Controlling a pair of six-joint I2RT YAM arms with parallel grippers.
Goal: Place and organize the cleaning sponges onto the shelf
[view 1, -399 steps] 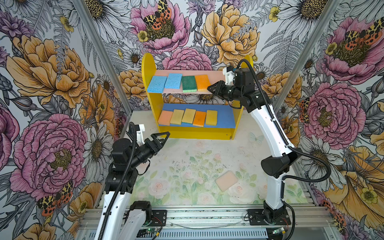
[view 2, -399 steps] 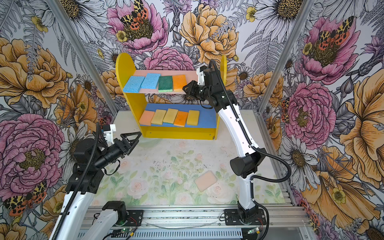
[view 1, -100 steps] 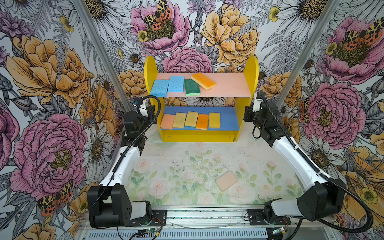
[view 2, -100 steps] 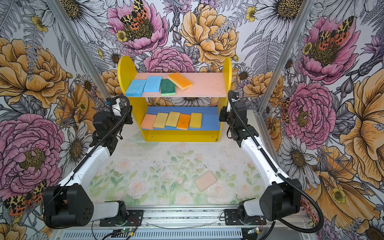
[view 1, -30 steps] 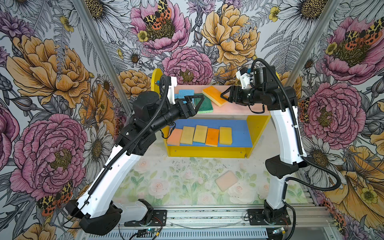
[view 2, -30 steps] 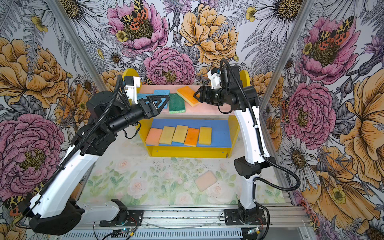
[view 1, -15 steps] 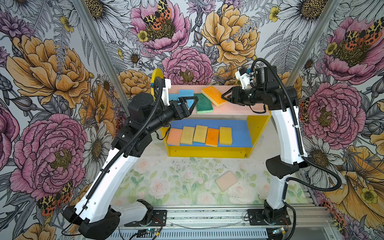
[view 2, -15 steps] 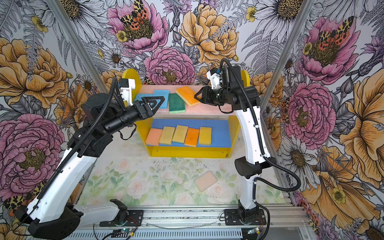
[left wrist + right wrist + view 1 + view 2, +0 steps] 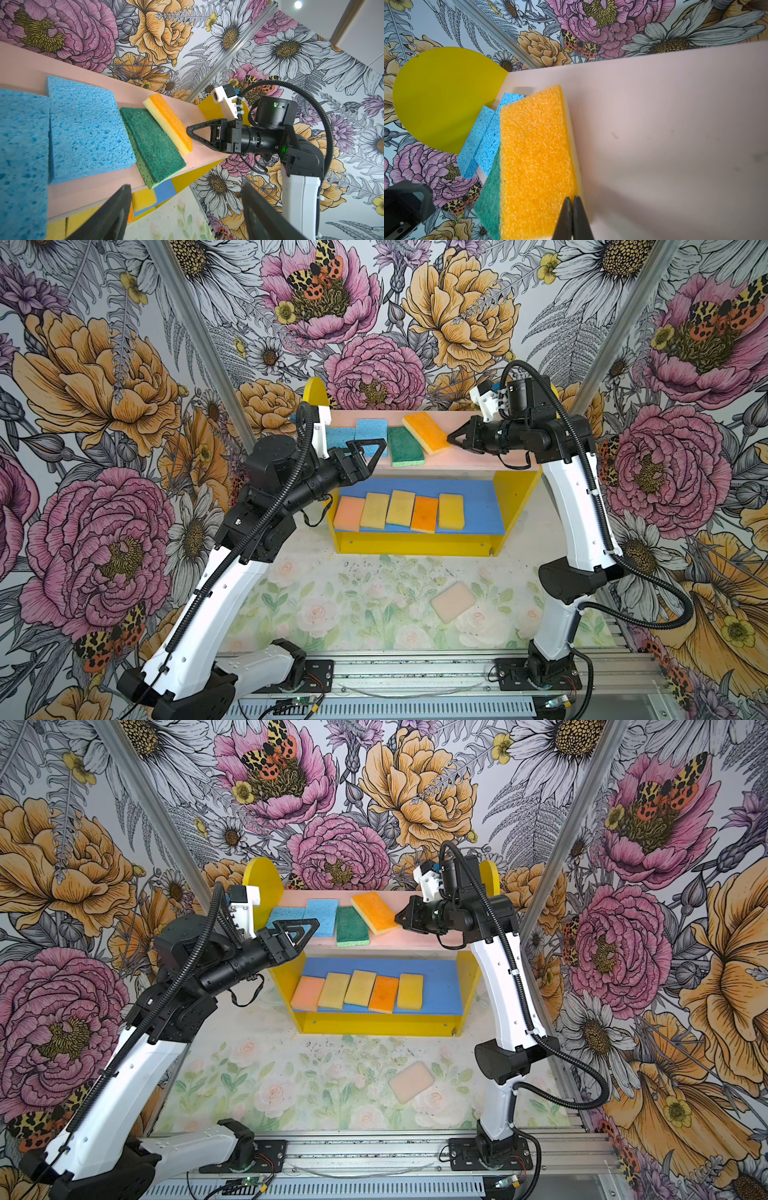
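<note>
**Right gripper** [image 9: 449, 438]: the fingers were pressed fully together with nothing between them. Their tips were set against the right-hand end of the orange sponge [image 9: 426, 432], on the pink upper board [image 9: 471, 459] of the shelf [image 9: 314, 390]. One second earlier these fingers stood parted at much the same spot. This closing was the principal change.

**Left gripper** [image 9: 311, 934]: the fingers were spread wide and empty, held at the shelf's left front, before the blue sponges [image 9: 371, 432]. One second earlier it reached further right, up to the green sponge [image 9: 405, 446]. It had since drawn back to the left.

**Orange sponge:** it lay skewed across the upper board, and the right wrist view showed one long edge lying over the green sponge's edge. Thirteen seconds earlier it sat square in the row beside the green one. The skew was already present three seconds earlier and looked unchanged.

**Green sponge:** it was tilted, and in the left wrist view its near end overhung the board's front edge.

**Blue lower board** [image 9: 478, 506]: the lower row of five sponges [image 9: 401, 508] ran peach, yellow, yellow, orange, yellow from left to right. The order matched every earlier picture.

**Peach sponge** [image 9: 453, 602]: it lay flat on the floral table mat [image 9: 332, 614], near right and well apart from the shelf. It had not moved since any earlier picture.

**Shelf:** it stood further right than thirteen seconds earlier, with no shift over the last second.
</note>
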